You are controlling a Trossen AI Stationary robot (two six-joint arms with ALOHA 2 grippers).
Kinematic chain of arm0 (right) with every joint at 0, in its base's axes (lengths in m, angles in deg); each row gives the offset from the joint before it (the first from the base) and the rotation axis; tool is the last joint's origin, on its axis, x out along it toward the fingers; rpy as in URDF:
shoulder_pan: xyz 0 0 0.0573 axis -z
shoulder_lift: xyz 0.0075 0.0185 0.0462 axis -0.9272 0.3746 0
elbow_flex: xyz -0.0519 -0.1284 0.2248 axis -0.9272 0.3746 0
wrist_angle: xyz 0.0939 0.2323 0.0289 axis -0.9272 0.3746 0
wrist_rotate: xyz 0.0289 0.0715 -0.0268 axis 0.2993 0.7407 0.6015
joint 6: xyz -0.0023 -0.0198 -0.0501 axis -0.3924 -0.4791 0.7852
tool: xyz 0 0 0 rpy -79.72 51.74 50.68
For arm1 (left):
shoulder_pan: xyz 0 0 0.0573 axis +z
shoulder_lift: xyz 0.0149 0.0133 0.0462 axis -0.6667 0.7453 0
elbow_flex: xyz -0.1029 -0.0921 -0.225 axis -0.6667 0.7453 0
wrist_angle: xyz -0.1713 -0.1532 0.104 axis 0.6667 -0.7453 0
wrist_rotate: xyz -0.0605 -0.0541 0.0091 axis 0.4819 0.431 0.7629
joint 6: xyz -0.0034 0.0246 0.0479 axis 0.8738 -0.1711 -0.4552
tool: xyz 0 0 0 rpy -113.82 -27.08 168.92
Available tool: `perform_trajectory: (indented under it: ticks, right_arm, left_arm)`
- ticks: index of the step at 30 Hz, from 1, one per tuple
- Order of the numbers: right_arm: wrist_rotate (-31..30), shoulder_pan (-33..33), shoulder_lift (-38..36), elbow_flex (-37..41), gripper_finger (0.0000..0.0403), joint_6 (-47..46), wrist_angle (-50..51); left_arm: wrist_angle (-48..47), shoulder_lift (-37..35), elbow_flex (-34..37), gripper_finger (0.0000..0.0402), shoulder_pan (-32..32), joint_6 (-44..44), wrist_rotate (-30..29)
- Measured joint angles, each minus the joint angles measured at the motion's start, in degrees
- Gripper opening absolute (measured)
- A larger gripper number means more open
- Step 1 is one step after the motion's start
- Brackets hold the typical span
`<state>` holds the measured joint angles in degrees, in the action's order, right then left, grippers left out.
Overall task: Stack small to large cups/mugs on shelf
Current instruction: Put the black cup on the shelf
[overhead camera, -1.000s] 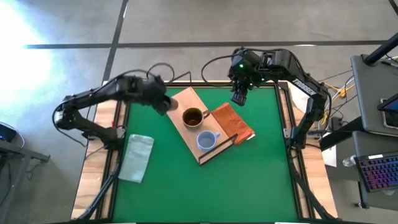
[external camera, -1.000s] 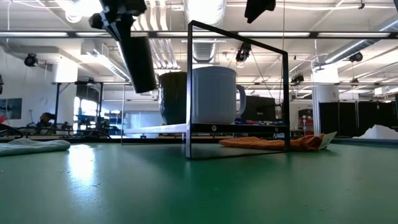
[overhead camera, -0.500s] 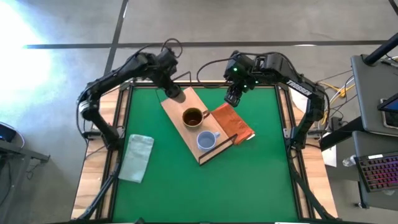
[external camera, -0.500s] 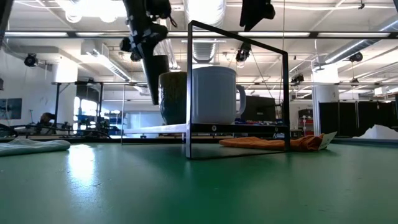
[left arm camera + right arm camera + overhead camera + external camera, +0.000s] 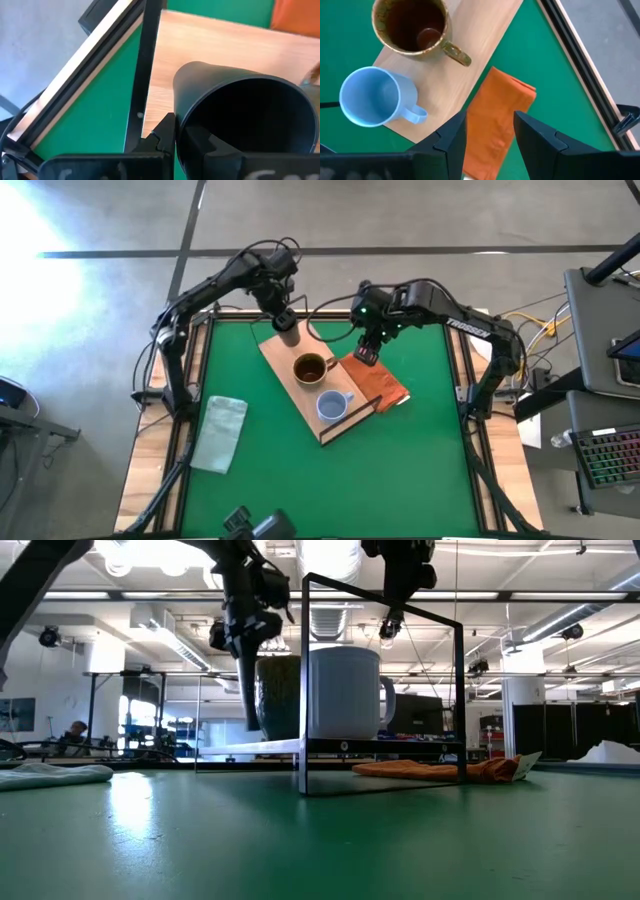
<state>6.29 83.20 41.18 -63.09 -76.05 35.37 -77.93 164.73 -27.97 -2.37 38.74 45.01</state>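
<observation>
The black cup [image 5: 289,337] hangs tilted in my left gripper [image 5: 282,316] over the far end of the tan shelf board [image 5: 345,423]; it also shows in the low view [image 5: 247,690]. The brown mug [image 5: 311,368] and the light blue-grey mug [image 5: 331,407] stand upright on the board, side by side. My right gripper [image 5: 365,353] is open and empty above the orange cloth [image 5: 385,385], beside the board; its wrist view shows the gap [image 5: 490,145] over the cloth [image 5: 495,120]. My left gripper holds the black cup by its rim [image 5: 181,131], with one finger [image 5: 164,134] outside the wall and the other [image 5: 202,145] inside the mouth. The fingers come from above, slanting. The cup hangs tilted below them, its base close over the board; whether it touches I cannot tell.
A black wire frame [image 5: 380,610] rises around the board. A pale cloth [image 5: 220,432] lies on the green mat at the left. The mat's near half [image 5: 330,490] is bare. Black rails [image 5: 462,370] edge the table.
My left gripper has carried the black cup toward the table's right and far edge, to the board's far end, and lowered it beside the brown mug. My right gripper has moved toward the near edge and down, over the orange cloth.
</observation>
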Motion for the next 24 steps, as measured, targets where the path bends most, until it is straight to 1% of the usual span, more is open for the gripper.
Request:
perform_trajectory:
  ticks: [12, 24]
  right_arm:
    - [0.0, -0.3, 0.0, 0.5, 0.0155, 0.6, -1.4]
    - [-0.1, -0.3, 0.0, 0.5, 0.0155, 1.1, -2.7]
  left_arm:
    - [-0.5, 3.3, 0.4, 0.0000, 0.0, -1.1, 0.0]
    - [1.2, 3.5, 0.9, 0.0000, 0.0, -1.1, 0.2]
